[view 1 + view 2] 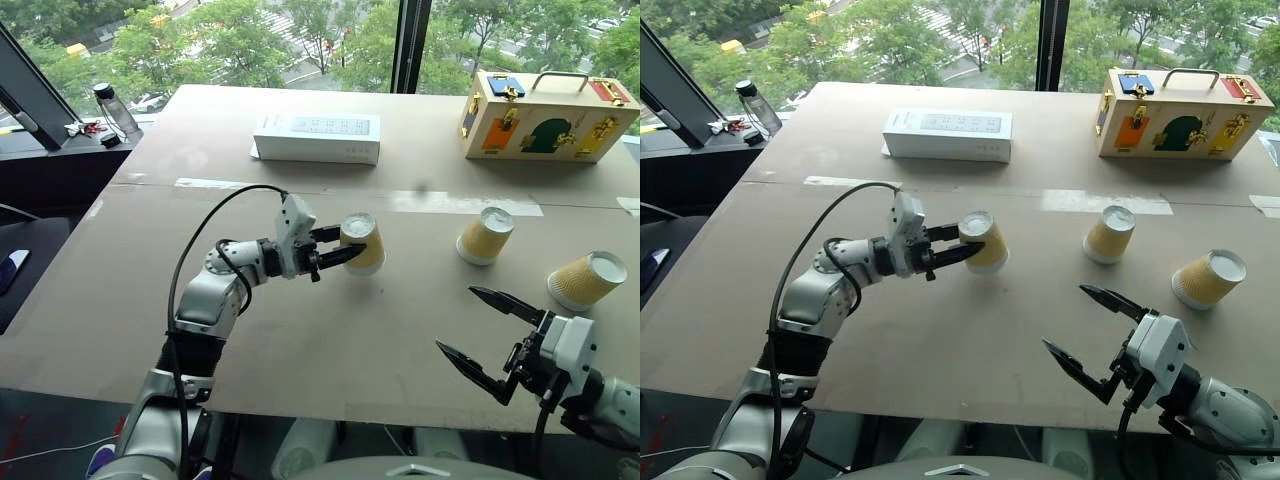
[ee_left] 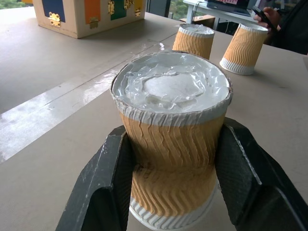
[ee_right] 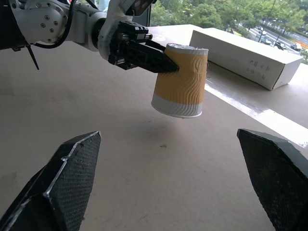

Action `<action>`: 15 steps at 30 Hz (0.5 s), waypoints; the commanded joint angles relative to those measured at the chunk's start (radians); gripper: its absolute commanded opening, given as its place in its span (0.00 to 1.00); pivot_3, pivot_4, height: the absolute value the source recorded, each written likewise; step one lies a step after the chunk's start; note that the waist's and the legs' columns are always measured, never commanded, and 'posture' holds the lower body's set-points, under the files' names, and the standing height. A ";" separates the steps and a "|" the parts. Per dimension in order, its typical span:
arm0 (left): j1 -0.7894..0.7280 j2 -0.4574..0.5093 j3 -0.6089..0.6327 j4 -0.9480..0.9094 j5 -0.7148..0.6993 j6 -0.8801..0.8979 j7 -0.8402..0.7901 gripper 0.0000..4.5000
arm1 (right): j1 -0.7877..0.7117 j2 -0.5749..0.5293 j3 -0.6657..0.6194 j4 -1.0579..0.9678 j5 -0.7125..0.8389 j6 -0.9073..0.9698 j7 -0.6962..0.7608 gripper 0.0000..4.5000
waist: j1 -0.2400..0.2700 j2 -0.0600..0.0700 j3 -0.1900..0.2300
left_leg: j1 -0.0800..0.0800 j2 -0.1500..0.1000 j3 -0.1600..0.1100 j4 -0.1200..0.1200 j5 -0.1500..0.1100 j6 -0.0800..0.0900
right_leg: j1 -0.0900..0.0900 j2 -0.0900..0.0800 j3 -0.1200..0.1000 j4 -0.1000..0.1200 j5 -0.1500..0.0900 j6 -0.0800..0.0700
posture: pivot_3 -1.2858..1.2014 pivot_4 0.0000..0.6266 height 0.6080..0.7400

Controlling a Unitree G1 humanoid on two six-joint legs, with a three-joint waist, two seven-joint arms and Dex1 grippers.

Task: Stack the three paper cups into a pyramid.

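Cup (image 1: 362, 243) in transit at frame centre: our left gripper (image 1: 335, 247) has its jaws clenched on it, lifted clear of the table (image 1: 300, 340). Right gripper (image 1: 478, 338), lower right, waits with jaws spread. Next, we judge, set it beside the two cups (image 1: 485, 236) (image 1: 588, 280) at right.

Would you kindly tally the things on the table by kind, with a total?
Paper cups: 3 (held cup, middle cup, right cup)
White box: 1
Wooden latch case: 1
Total: 5
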State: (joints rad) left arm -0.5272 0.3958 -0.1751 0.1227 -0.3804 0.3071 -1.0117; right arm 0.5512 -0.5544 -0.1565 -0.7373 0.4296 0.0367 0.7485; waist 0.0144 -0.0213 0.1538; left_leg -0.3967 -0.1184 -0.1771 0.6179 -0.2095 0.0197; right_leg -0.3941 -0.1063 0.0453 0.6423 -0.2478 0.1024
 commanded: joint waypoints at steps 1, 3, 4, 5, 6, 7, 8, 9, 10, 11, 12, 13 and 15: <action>-0.035 -0.008 -0.006 0.071 0.048 -0.061 -0.010 0.44 | 0.051 0.013 -0.037 -0.055 -0.011 -0.027 -0.020 1.00 | -0.011 0.000 0.000 | 0.000 0.000 0.001 0.000 0.000 0.000 | -0.001 0.000 0.001 0.000 0.000 0.000 | 0.52 0.24 1.00; -0.037 0.001 -0.003 0.097 0.068 -0.094 -0.018 0.44 | 0.076 0.018 -0.044 -0.067 -0.017 -0.033 -0.025 1.00 | -0.025 0.000 0.000 | 0.000 0.001 0.001 -0.001 0.000 0.000 | -0.002 0.001 0.002 0.000 0.000 0.000 | 0.52 0.24 1.00; -0.035 0.007 0.002 0.104 0.072 -0.102 -0.022 0.44 | 0.085 0.022 -0.046 -0.071 -0.021 -0.035 -0.030 1.00 | -0.026 0.000 0.000 | 0.000 0.002 0.001 -0.001 0.000 0.000 | -0.002 0.002 0.001 0.000 0.000 0.000 | 0.52 0.24 1.00; -0.032 0.012 0.008 0.109 0.074 -0.109 -0.023 0.44 | 0.091 0.025 -0.046 -0.074 -0.025 -0.037 -0.035 1.00 | -0.025 0.000 0.000 | 0.000 0.002 0.001 -0.001 0.000 0.000 | -0.002 0.002 0.001 0.000 0.000 0.000 | 0.52 0.24 1.00; -0.028 0.018 0.013 0.111 0.077 -0.114 -0.023 0.44 | 0.094 0.028 -0.043 -0.077 -0.029 -0.037 -0.039 1.00 | -0.024 0.000 0.000 | 0.000 0.002 0.000 -0.001 0.000 0.000 | -0.002 0.001 0.001 0.000 0.000 0.000 | 0.52 0.24 1.00; -0.023 0.025 0.019 0.109 0.078 -0.120 -0.021 0.44 | 0.098 0.032 -0.040 -0.080 -0.035 -0.038 -0.043 1.00 | -0.024 0.000 0.000 | 0.000 0.001 0.000 -0.001 0.000 0.000 | -0.001 0.001 0.001 0.000 0.000 0.000 | 0.52 0.24 1.00; -0.015 0.033 0.030 0.104 0.076 -0.120 -0.014 0.44 | 0.100 0.036 -0.034 -0.083 -0.041 -0.038 -0.049 1.00 | -0.024 0.000 0.000 | 0.000 0.001 0.000 -0.001 0.000 0.000 | -0.001 0.001 0.001 0.000 0.000 0.000 | 0.52 0.24 1.00; -0.006 0.041 0.040 0.100 0.078 -0.122 -0.004 0.44 | 0.100 0.040 -0.029 -0.085 -0.045 -0.038 -0.056 1.00 | -0.024 0.000 0.000 | 0.000 0.001 0.000 -0.001 0.000 0.000 | -0.001 0.001 0.001 0.000 0.000 0.000 | 0.52 0.24 1.00; 0.003 0.047 0.047 0.093 0.079 -0.124 0.000 0.44 | 0.098 0.043 -0.025 -0.088 -0.048 -0.035 -0.061 1.00 | -0.024 0.000 0.000 | 0.001 0.001 0.000 -0.001 0.000 0.000 | -0.001 0.001 0.001 0.000 0.000 0.000 | 0.52 0.24 1.00; 0.015 0.054 0.051 0.084 0.079 -0.124 -0.001 0.44 | 0.095 0.044 -0.021 -0.089 -0.050 -0.031 -0.066 1.00 | -0.024 0.000 0.000 | 0.001 0.001 0.000 -0.001 0.000 0.000 | -0.001 0.001 0.001 0.000 0.000 0.000 | 0.52 0.24 1.00; 0.033 0.062 0.052 0.075 0.084 -0.130 0.002 0.44 | 0.088 0.044 -0.019 -0.090 -0.051 -0.026 -0.070 1.00 | -0.024 0.000 0.000 | 0.001 0.001 0.000 -0.001 0.000 0.000 | -0.001 0.001 0.001 0.000 0.000 0.000 | 0.52 0.24 1.00; 0.049 0.067 0.054 0.066 0.086 -0.134 0.001 0.44 | 0.082 0.044 -0.018 -0.090 -0.051 -0.022 -0.073 1.00 | -0.025 0.000 0.000 | 0.001 0.001 0.000 -0.001 0.000 0.000 | -0.001 0.001 0.001 0.001 0.000 0.000 | 0.52 0.24 1.00; 0.076 0.073 0.059 0.058 0.093 -0.141 0.010 0.44 | 0.066 0.040 -0.021 -0.087 -0.049 -0.011 -0.078 1.00 | -0.024 0.000 0.000 | 0.001 0.001 0.000 -0.001 0.000 0.000 | -0.001 0.001 0.001 0.001 0.000 0.000 | 0.52 0.24 1.00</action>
State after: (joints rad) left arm -0.4692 0.4523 -0.1255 0.1987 -0.3060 0.1689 -1.0120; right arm 0.6235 -0.5120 -0.1720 -0.7842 0.3712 0.0247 0.6827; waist -0.0100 -0.0209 0.1536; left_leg -0.3960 -0.1170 -0.1772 0.6172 -0.2096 0.0197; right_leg -0.3951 -0.1052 0.0463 0.6428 -0.2479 0.1025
